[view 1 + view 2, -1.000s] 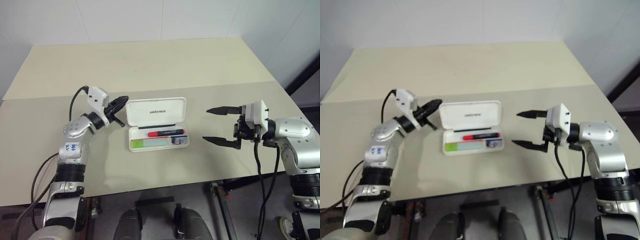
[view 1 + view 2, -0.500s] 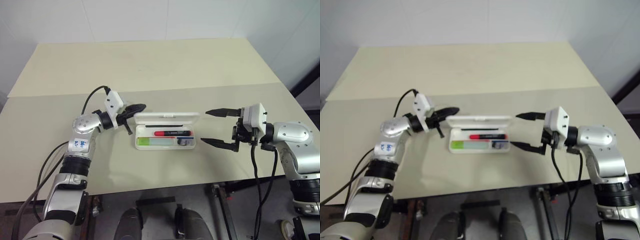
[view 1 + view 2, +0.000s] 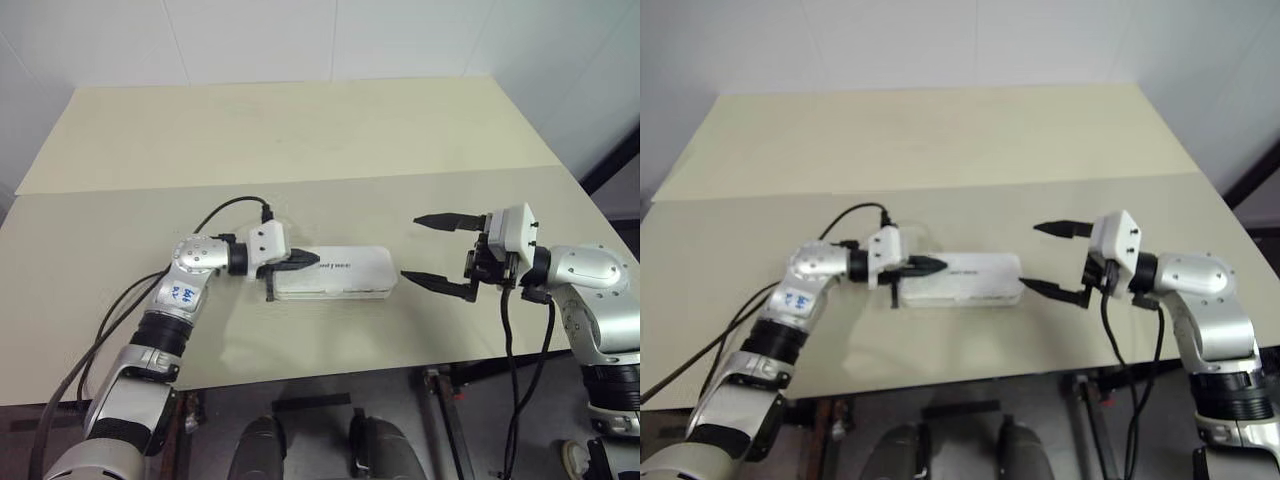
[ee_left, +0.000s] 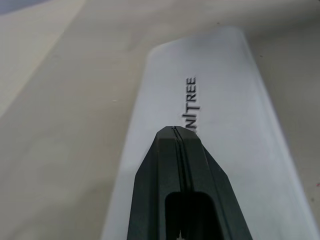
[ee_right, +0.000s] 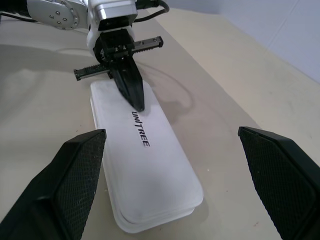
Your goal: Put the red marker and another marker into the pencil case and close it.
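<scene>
Pale beige surface point(image 3: 300, 130) with a straight seam running across from left to right edge. White wall point(image 3: 300, 40) of large panels behind the far edge. Dark floor point(image 3: 320, 410) below the near edge.

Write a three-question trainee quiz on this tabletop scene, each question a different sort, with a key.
1. True or false: the pencil case lies with its lid down.
2. Multiple choice: the left gripper is
A) wide open beside the case
B) shut, its tip over the lid near the lettering
C) shut on a marker
3. Short answer: how do the fingers of the right gripper stand, and where is it relative to the case?

Key: 1 true. 2 B. 3 Spread wide with nothing between them, off the case's end on the robot's right side, not touching it.
</scene>
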Motion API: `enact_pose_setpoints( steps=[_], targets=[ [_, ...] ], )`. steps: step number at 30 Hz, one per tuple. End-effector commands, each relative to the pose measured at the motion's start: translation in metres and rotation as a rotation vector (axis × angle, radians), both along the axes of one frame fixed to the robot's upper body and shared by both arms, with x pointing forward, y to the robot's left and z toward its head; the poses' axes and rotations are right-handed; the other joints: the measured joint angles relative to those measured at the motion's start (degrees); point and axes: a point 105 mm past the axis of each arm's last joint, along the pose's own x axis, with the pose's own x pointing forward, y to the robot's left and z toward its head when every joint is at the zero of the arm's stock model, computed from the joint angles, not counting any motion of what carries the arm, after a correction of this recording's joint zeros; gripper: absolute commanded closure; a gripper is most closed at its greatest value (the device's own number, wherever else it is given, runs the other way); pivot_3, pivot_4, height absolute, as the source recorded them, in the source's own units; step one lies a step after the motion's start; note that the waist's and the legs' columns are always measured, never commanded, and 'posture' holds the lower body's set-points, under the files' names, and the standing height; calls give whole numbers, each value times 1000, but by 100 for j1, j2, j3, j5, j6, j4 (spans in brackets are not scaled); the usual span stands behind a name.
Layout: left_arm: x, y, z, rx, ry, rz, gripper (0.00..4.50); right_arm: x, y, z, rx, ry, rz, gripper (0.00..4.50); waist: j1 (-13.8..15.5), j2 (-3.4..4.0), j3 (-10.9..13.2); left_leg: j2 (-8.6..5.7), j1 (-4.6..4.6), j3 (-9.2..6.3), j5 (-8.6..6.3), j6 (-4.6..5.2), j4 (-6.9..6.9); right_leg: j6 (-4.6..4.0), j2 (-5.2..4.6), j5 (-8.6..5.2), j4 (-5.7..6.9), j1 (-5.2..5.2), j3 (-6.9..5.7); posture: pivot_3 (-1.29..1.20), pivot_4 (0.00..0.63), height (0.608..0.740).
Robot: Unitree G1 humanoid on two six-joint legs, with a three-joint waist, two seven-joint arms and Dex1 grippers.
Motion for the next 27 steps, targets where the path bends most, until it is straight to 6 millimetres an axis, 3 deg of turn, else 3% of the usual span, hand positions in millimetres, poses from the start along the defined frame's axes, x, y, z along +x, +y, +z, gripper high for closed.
enact_pose_setpoints(
  steps=[1, 10, 16, 22, 27],
  targets=[
    [-2, -15, 1, 52, -21, -29, 4477, -7, 1, 13, 42, -58, -16, 0, -4, 0, 0, 0, 0, 0, 0, 0, 1, 0, 0, 0, 1, 0, 0, 0, 150, 740],
    [-4, -23, -14, 161, 19, -40, 4477, -18, 10, 7, 101, -63, -66, 0, -21, 1, -1, 0, 3, -3, -2, 5, 5, 0, 1, 0, 8, 2, 1, 0, 150, 740],
    [-9, -28, -9, 100, 44, -37, 4477, -19, 12, 5, 118, -60, -81, 0, -19, 1, -1, 0, 3, -5, -4, 10, 11, 0, 1, 1, 9, 6, 1, 0, 150, 740],
    [-10, -15, 37, -189, 19, 8, 4477, -15, 14, 0, 132, -36, -69, 0, -44, 1, 0, 2, 1, -5, -3, 10, 8, 0, 2, 0, 10, 1, 1, 0, 150, 740],
    [-11, 24, 60, -298, -18, 71, 4477, -8, 11, -4, 125, -16, -59, 0, -71, 1, -1, 2, 3, -4, -3, 10, 8, 0, 2, 0, 13, 2, 1, 0, 150, 740]
  ],
)
